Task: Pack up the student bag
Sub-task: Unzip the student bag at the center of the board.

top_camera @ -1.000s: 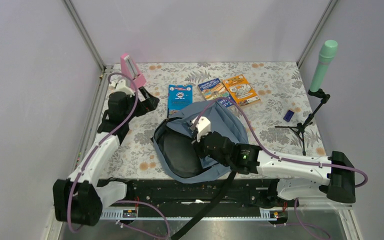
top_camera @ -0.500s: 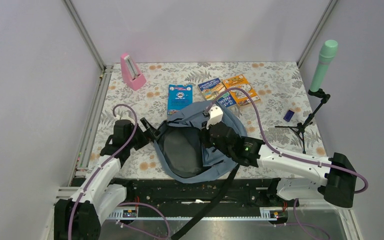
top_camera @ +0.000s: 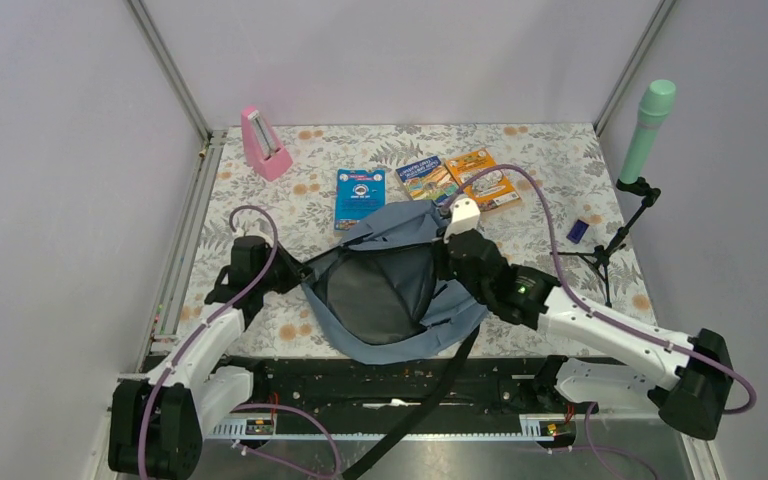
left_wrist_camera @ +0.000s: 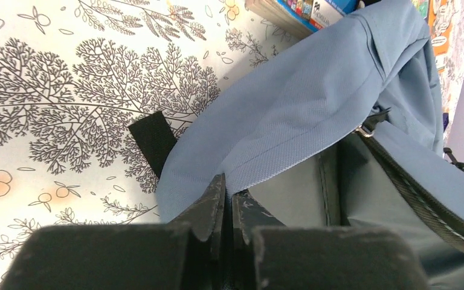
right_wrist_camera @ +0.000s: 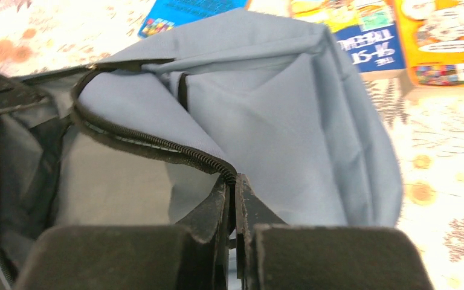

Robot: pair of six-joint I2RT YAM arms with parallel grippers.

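The bag lies on the counter close to its near edge, in the middle, between the two arms. Its mouth is spread wide, with the grey lining showing. The left gripper sits at the left rim of the opening. From the left wrist, its fingers are pressed together on the blue fabric edge, with a black strap end lying flat on the counter beside it. The right gripper is at the right rim. From the right wrist, it is clamped on the zipper edge. A long black strap trails off the near edge of the counter.

Behind the bag three books lie flat in a row: a blue book, a middle book and an orange book. The bag's far flap overlaps the near end of the middle one. A pink metronome stands at the far left corner. On the right stands a green mic on a black stand, with a small blue block near it.
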